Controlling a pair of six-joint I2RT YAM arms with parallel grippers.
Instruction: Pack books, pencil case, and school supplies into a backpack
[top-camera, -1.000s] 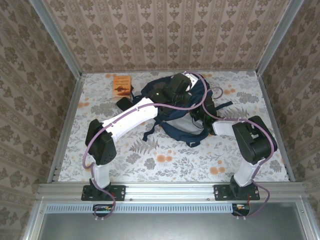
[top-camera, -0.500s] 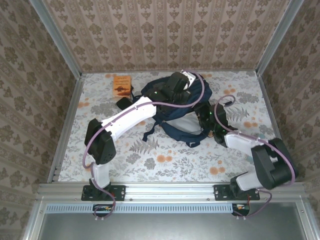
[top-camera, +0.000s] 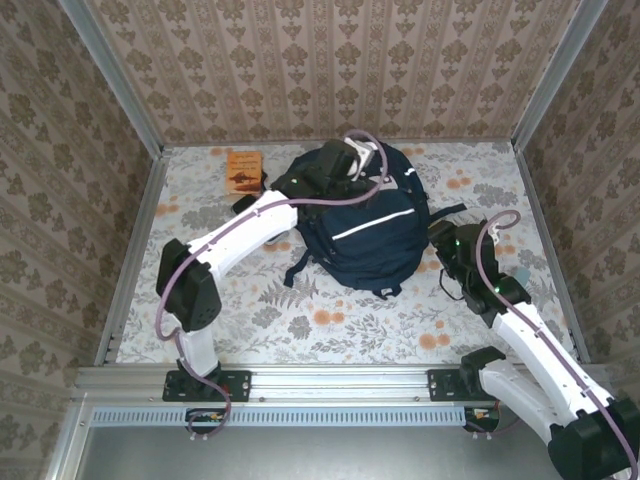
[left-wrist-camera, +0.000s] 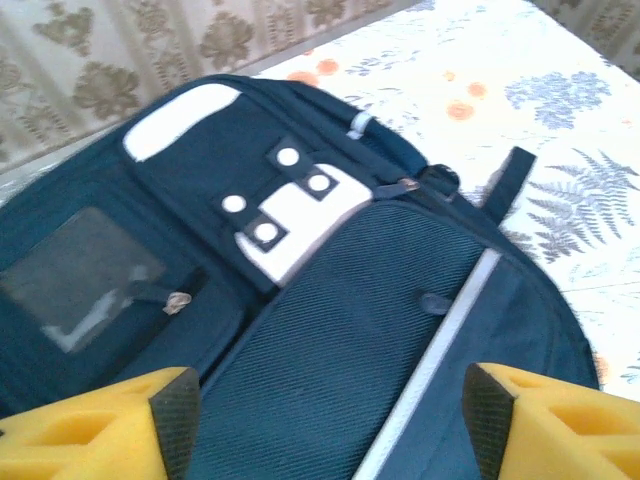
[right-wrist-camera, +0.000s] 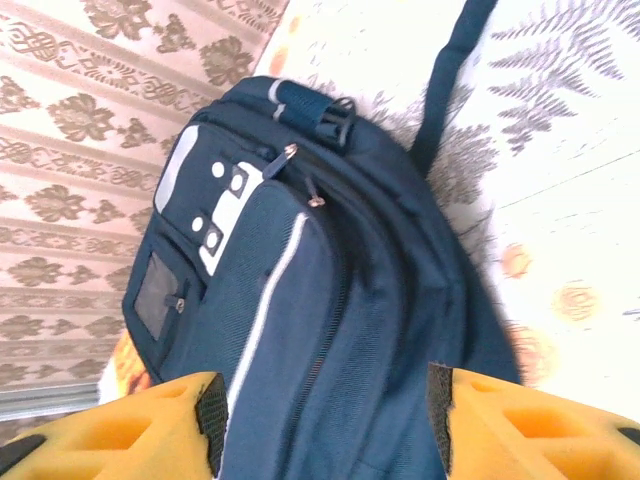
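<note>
The navy backpack (top-camera: 365, 225) lies flat in the middle of the table, front panel up, white stripe (left-wrist-camera: 455, 330) across it and pale patches (left-wrist-camera: 295, 215) near its top. My left gripper (top-camera: 345, 170) hovers over the backpack's top end, open (left-wrist-camera: 330, 420) with only fabric below it. My right gripper (top-camera: 440, 240) sits off the backpack's right side, open (right-wrist-camera: 325, 415) and facing the bag (right-wrist-camera: 330, 300), holding nothing. The small orange book (top-camera: 243, 172) lies at the back left. A flat black thing (top-camera: 245, 206), perhaps the pencil case, lies left of the bag, partly under my left arm.
A dark strap (top-camera: 450, 210) trails right from the backpack toward my right gripper, and more straps (top-camera: 297, 268) stick out at its near left. Patterned walls close in the back and sides. Open tabletop (top-camera: 330, 320) lies near the arm bases.
The backpack, bunched up before, now lies flat and smooth. My left gripper has opened and let go of it. My right arm pulled back to the right, away from the bag, jaws wider.
</note>
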